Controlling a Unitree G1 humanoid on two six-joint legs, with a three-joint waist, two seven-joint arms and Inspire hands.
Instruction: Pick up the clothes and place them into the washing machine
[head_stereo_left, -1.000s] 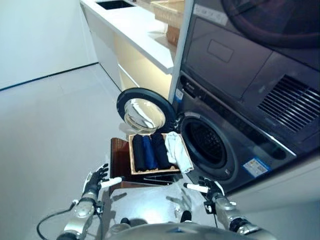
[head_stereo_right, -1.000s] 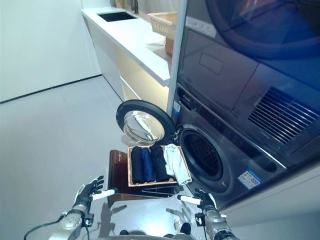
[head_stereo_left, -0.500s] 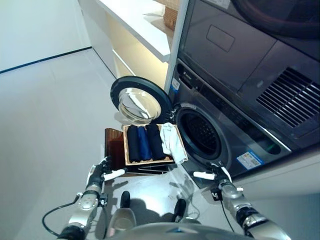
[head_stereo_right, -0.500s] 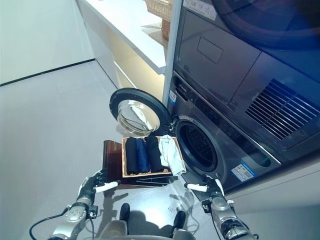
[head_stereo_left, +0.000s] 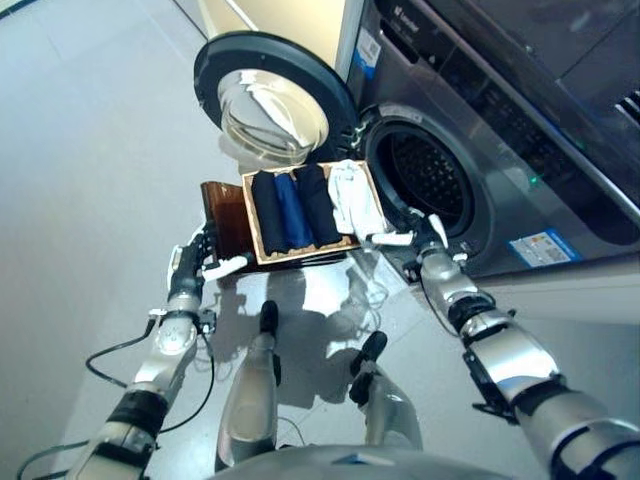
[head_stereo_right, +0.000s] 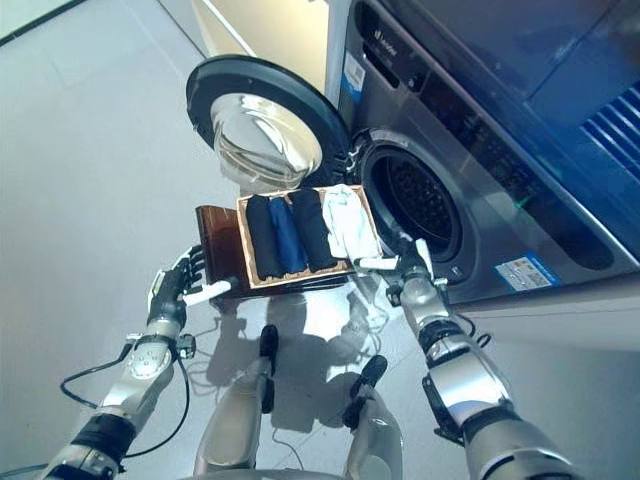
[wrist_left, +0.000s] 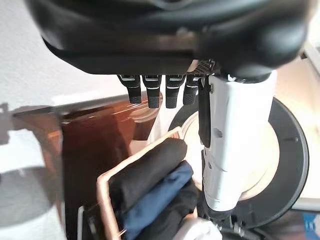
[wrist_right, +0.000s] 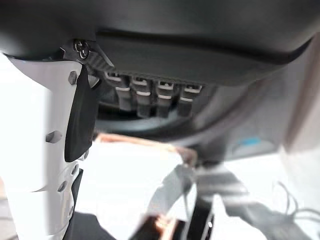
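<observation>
A shallow wicker basket (head_stereo_left: 249, 221) rests on a low dark brown box (head_stereo_left: 221, 207) in front of the washing machine (head_stereo_left: 480, 150). It holds rolled black clothes (head_stereo_left: 268, 211), a blue one (head_stereo_left: 293, 210) and a white garment (head_stereo_left: 352, 200) at the side nearest the drum opening (head_stereo_left: 432, 178). The machine's round door (head_stereo_left: 268, 97) stands open behind the basket. My left hand (head_stereo_left: 190, 268) is open just short of the box's near left corner. My right hand (head_stereo_left: 431, 250) is open near the basket's right corner, below the drum. In the left wrist view the basket rim (wrist_left: 102, 197) and clothes (wrist_left: 145, 172) lie past the straight fingers (wrist_left: 154, 93).
A pale cabinet front (head_stereo_left: 275, 15) stands left of the machine, behind the door. Grey floor (head_stereo_left: 80, 180) spreads out to the left of the box.
The camera has tilted down and moved closer. Both hands have moved forward toward the basket; the right hand now sits near its right corner.
</observation>
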